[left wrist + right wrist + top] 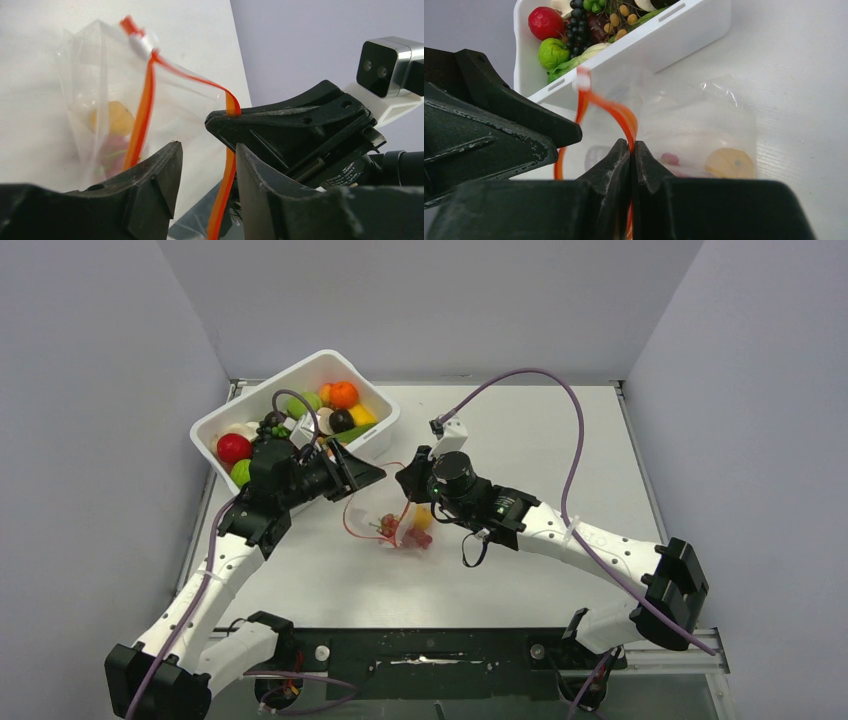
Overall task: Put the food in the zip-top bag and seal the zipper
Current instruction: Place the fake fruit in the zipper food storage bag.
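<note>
The clear zip-top bag (pixel 400 532) hangs between my two grippers just above the table, mouth up. Its red-orange zipper (pixel 145 110) runs as an open loop with a white slider (pixel 142 42) at the far end. Inside lie a yellow food piece (pixel 729 162) and red pieces (pixel 388 527). My right gripper (pixel 631 143) is shut on the zipper strip (pixel 621 115) at the bag's mouth. My left gripper (pixel 207 147) is open, its fingers on either side of the near run of the strip, close against the right gripper (pixel 290 125). The bag (pixel 709 115) sags behind the right fingers.
A white rectangular bin (pixel 380 430) with several toy fruits and vegetables stands at the back left, just behind the left gripper (pixel 372 477); its wall (pixel 664 35) is close behind the bag. Grey walls close in the table on three sides.
</note>
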Tool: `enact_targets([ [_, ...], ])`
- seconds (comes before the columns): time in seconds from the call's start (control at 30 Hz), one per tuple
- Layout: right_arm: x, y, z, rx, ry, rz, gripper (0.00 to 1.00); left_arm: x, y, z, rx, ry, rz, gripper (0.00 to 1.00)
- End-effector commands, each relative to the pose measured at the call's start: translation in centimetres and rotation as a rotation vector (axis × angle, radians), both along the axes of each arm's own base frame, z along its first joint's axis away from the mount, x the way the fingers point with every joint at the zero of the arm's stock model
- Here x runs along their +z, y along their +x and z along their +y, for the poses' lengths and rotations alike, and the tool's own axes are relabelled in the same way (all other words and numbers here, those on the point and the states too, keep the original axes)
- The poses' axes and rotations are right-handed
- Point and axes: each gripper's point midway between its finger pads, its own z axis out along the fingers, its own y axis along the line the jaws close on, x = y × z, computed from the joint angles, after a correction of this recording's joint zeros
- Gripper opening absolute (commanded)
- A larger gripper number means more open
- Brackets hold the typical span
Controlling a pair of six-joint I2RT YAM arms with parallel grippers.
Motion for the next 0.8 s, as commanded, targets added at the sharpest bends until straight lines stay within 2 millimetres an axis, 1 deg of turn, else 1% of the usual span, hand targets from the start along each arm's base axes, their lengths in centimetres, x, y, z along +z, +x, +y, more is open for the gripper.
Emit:
enact_targets([
  [0.0,3.9,0.4,-0.9,-0.032,0.088,-0.076,0.0,3.1,0.2,-0.2,-0.023,-0.007,-0.113,0.49],
  [0.13,3.1,0.3,-2.4,-0.061,0.075,-0.075,0.0,3.3,0.4,0.2,-0.022,0.049,-0.149,0.56],
  [0.33,3.1,-0.5,-4.3,-0.074,0.071,-0.087,0.0,2.5,2.4,3.5,0.123,0.263,-0.164,0.65],
  [0.4,3.0,-0.9,-4.9,-0.072,0.064,-0.092,0.0,2.4,3.5,5.1,0.202,0.343,-0.183,0.67],
  [0.5,2.9,-1.4,-6.0,-0.079,0.051,-0.105,0.0,1.5,5.0,7.7,0.319,0.464,-0.202,0.71],
  [0.67,2.8,-2.0,-7.3,-0.08,0.024,-0.119,0.0,0.8,7.1,12.4,0.506,0.639,-0.193,0.71],
  [0.77,3.0,-2.3,-7.8,-0.07,0.014,-0.127,0.0,0.0,8.4,15.4,0.606,0.721,-0.15,0.71],
])
